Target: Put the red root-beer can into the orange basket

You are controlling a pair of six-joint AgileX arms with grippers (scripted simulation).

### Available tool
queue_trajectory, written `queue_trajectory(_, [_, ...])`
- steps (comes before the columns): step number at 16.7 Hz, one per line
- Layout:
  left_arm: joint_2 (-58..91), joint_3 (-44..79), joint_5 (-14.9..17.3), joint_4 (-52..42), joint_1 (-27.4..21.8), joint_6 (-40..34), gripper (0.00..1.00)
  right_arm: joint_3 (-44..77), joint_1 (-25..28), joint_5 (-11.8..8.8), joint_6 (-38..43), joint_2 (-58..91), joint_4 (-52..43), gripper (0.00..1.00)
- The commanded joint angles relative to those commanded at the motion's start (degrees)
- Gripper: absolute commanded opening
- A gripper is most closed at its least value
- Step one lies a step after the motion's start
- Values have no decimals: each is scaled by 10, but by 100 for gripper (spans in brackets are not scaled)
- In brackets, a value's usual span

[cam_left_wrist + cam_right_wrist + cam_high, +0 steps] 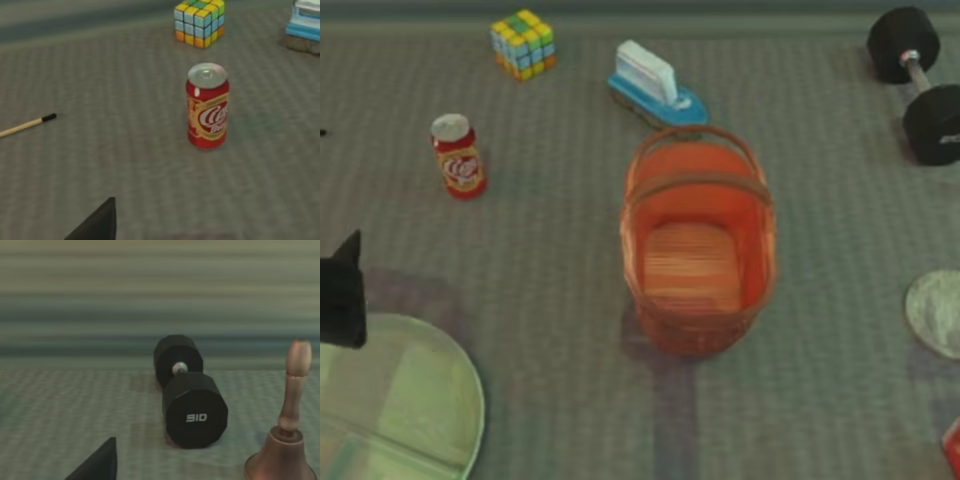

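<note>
The red root-beer can [459, 157] stands upright at the table's left, silver top up, cream-and-gold logo on its side. The left wrist view looks at the can [207, 112] from a distance, with bare table between. The orange basket [760, 255] sits at the middle of the table, nothing on its slatted bottom, its handle arched across the far half. My left gripper [342, 290] hovers at the left edge, nearer than the can and apart from it; one dark fingertip [102, 222] shows, open. Of my right gripper only a fingertip [102, 462] shows, holding nothing.
A colour cube [523, 44] and a blue-and-white brush [655, 88] lie beyond the can and basket. A black dumbbell [920, 85] is at the far right, a bell [285, 450] near the right edge. A green plate [395, 400] fills the near left corner. A thin stick [27, 125] lies left of the can.
</note>
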Motion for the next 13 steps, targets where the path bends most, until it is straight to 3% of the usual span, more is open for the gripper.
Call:
queue_trajectory(7, [360, 339, 21, -245, -26, 83, 100, 0, 0, 0, 0, 0, 0, 100])
queue_trajectory(13, [701, 674, 17, -469, -41, 157, 100, 0, 0, 0, 0, 0, 0, 100])
